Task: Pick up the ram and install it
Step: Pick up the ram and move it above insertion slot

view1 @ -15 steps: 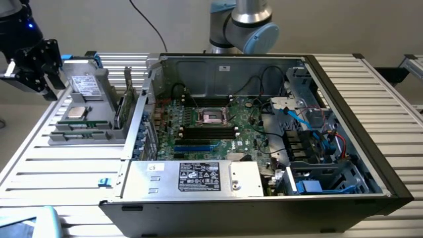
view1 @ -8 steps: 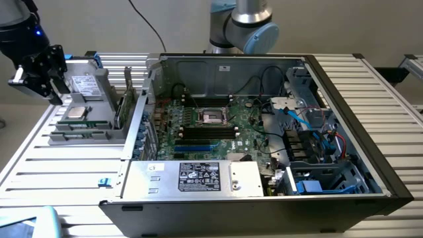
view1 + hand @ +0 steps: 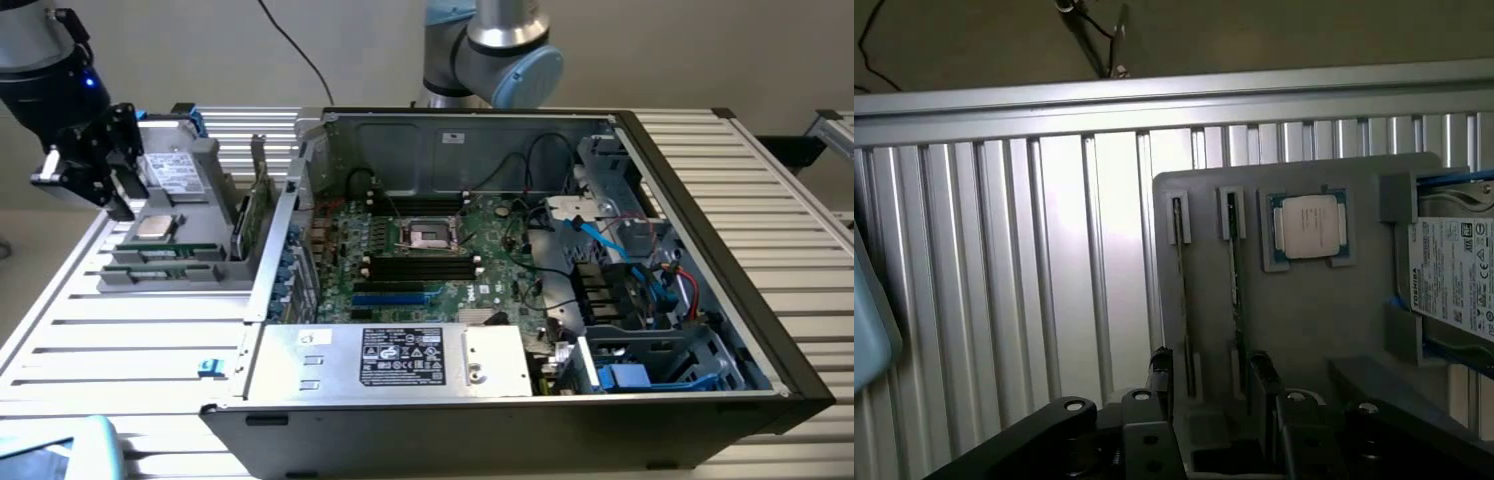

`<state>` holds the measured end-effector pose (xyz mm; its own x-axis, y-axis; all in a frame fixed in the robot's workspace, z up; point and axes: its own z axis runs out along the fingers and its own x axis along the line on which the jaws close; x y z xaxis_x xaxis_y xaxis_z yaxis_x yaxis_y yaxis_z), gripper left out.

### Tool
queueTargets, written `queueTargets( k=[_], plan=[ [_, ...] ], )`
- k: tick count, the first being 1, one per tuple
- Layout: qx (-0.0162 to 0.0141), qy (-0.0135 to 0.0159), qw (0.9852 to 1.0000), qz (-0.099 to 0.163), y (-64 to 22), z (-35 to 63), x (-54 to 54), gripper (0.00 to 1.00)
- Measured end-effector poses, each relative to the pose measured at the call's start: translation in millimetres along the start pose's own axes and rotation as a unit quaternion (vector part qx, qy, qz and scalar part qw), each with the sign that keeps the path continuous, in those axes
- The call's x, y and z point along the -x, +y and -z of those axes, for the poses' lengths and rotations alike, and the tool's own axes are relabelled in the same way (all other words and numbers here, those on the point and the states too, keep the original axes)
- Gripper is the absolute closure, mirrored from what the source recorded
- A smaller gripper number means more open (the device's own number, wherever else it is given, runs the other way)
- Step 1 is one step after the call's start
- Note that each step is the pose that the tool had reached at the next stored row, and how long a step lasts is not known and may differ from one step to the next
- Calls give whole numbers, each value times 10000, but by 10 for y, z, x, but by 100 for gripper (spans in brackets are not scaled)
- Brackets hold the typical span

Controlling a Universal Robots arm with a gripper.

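Two ram sticks (image 3: pixel 1181 290) (image 3: pixel 1234 280) stand on edge in narrow slots of a grey parts holder (image 3: pixel 1294 330). In the exterior view the same green sticks (image 3: pixel 167 251) lie at the holder's near end, on the exterior view's left. My gripper (image 3: pixel 1209 385) hovers over the holder, open, its black fingers (image 3: pixel 1159 372) either side of the sticks' end and apart from them, with nothing between them. In the exterior view the gripper (image 3: pixel 114 190) hangs above the holder's left edge. The motherboard's black slots (image 3: pixel 420 266) lie in the open computer case (image 3: pixel 694 200).
A square silver processor (image 3: pixel 1309 225) and a grey hard drive (image 3: pixel 1454 280) share the holder. A green card (image 3: pixel 246 222) stands upright between holder and case. The case holds cables (image 3: pixel 641 270) and a power supply (image 3: pixel 400 357). All rests on a ribbed aluminium table (image 3: pixel 120 330).
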<state>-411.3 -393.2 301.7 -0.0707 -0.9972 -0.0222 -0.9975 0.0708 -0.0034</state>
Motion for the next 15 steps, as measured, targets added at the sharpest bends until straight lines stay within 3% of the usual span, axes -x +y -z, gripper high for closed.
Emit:
queueTargets(
  k=[15],
  plan=[
    [-1, 13, 10000, 1, -5, -272, -6, 57]
  ],
)
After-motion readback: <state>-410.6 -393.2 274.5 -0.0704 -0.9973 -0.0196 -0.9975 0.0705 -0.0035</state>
